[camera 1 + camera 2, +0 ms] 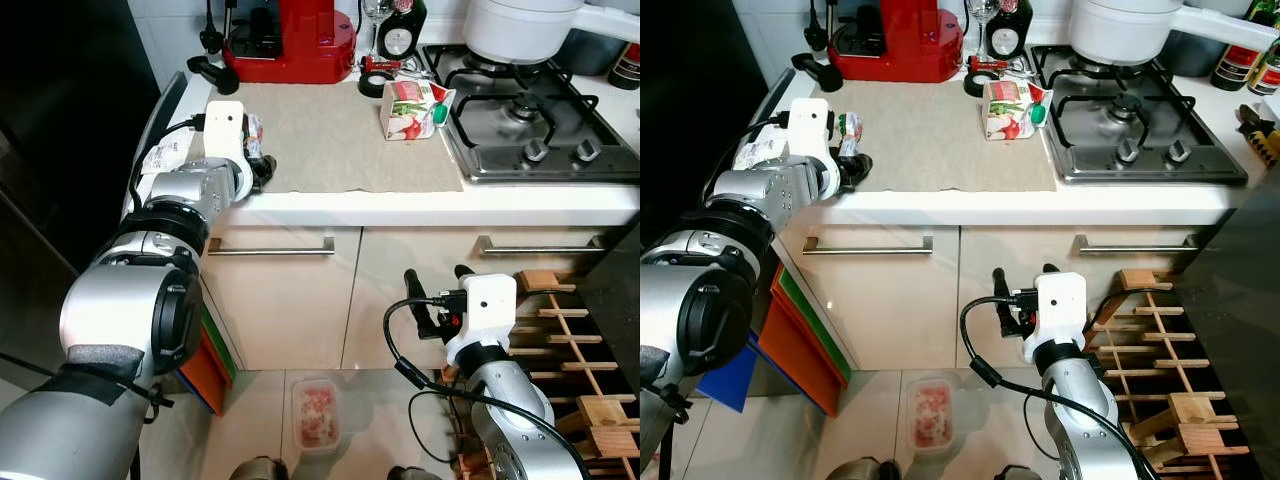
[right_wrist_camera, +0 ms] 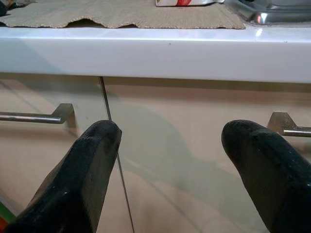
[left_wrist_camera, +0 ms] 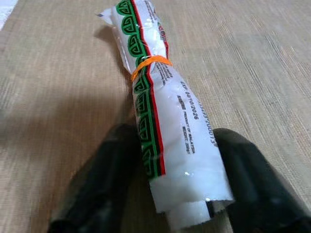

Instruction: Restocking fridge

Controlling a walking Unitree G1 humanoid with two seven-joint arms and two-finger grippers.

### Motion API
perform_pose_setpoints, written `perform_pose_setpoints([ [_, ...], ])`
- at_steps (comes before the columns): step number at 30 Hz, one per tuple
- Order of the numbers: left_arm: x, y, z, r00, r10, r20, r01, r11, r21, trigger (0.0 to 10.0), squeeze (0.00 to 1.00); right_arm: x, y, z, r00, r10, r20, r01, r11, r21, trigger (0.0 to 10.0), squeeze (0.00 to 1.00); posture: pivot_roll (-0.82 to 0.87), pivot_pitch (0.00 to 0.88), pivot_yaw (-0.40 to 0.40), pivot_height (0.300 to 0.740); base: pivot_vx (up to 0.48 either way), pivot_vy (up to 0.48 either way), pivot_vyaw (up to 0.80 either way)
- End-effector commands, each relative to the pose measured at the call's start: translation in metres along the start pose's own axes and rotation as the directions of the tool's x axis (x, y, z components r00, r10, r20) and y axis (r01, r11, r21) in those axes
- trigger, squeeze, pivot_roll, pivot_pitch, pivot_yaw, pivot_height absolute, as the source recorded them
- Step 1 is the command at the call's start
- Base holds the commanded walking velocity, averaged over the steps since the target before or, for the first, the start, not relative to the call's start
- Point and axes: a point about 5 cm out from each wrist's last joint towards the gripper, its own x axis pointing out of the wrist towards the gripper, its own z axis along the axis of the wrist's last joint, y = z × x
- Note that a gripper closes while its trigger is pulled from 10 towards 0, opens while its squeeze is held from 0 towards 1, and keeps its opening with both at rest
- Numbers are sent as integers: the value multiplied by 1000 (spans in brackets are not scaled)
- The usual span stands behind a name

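Left gripper (image 3: 175,194) resting on the beige woven mat (image 1: 330,140) at the left end of the white kitchen counter (image 1: 440,205), its 2 black fingers (image 3: 97,184) apart, 1 on each side of a rolled white plastic packet with green and red print and an orange rubber band (image 3: 165,121). Packet lying flat on the mat between those fingers, with its near end close against them; whether the pads press it, cannot tell. Right gripper (image 2: 180,160) held low in front of the cream cabinet doors (image 1: 290,300) below the counter edge, fingers spread wide around nothing. Further back on the mat, a small red, white and green carton (image 1: 412,110) lying beside the steel gas hob (image 1: 540,125). Behind it, a red coffee machine (image 1: 290,40) against the wall and a white pot (image 1: 520,25) on the rear burner. On the tiled floor, a clear plastic tub with pink contents (image 1: 316,415). At the right, a wooden slatted rack (image 1: 570,330).
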Motion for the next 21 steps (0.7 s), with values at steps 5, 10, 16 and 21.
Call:
perform_pose_setpoints([
  [5, 2, 4, -26, 996, -9, -87, 8, 1000, -16, 0, 0, 1, 0, 2, 1000, 9, -4, -9, 1000, 5, 10000, 286, -56, 72, 12, 740, 0, 0, 0],
  [10, 3, 0, -24, 997, -52, -64, 50, 998, -22, 0, 0, 3, -2, 2, 1000, 8, -4, -8, 1000, 1, 10000, 278, -60, 65, 5, 740, 0, 0, 0],
  [16, 1, -4, -2, 996, -83, 37, 81, 996, 33, 0, 0, 5, -4, 3, 1000, 5, 0, -5, 1000, -3, 10000, 278, -60, 51, 4, 740, 0, 0, 0],
  [21, -3, -11, 19, 978, -143, 151, 130, 987, 98, 0, 0, 8, -4, 2, 1000, 6, 3, -6, 1000, -6, 10000, 282, -52, 32, 2, 740, 0, 0, 0],
])
